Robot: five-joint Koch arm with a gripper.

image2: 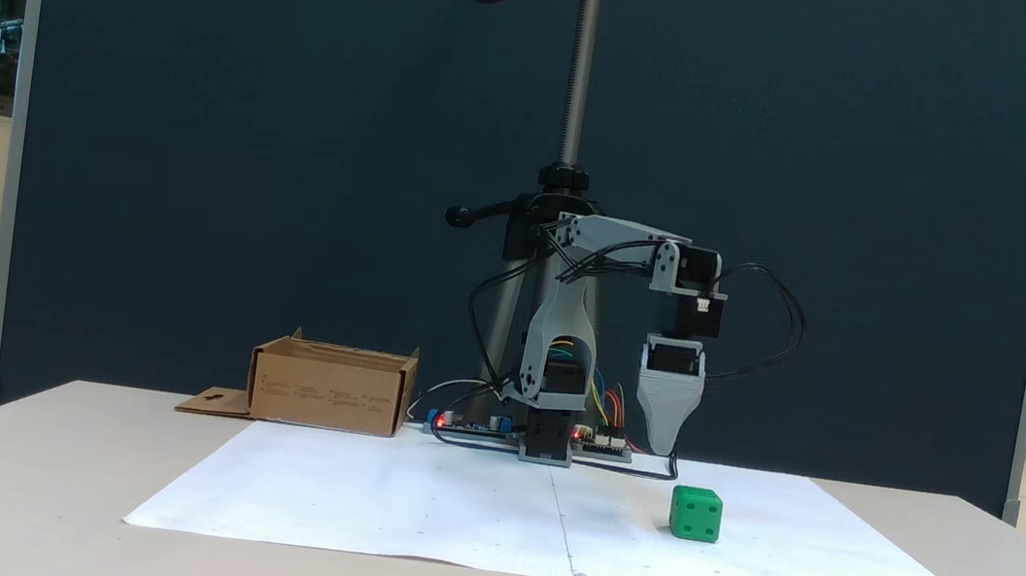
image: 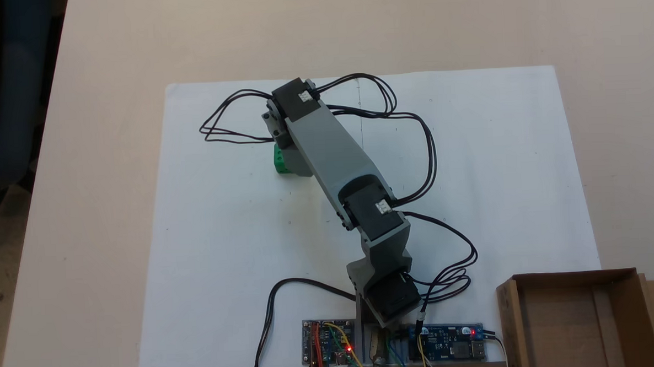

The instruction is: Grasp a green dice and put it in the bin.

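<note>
The dice [image2: 696,514] sat on the white paper [image: 225,265], well inside its edges, with bare sheet all round. The gripper [image2: 662,443] hung point-down above the paper, clear of the dice; whether its jaws were parted could not be told. The bin [image: 576,321] stood off the paper's corner beside the circuit boards [image: 328,346]. Print on its wall was unreadable.

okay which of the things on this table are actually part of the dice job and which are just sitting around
Part of the job:
- green dice, on the white paper
- cardboard bin, at the table's far edge
- gripper, pointing down, above and behind the dice

Just lying about:
- white paper sheet
- circuit boards by the arm's base
- loose black cables
</note>
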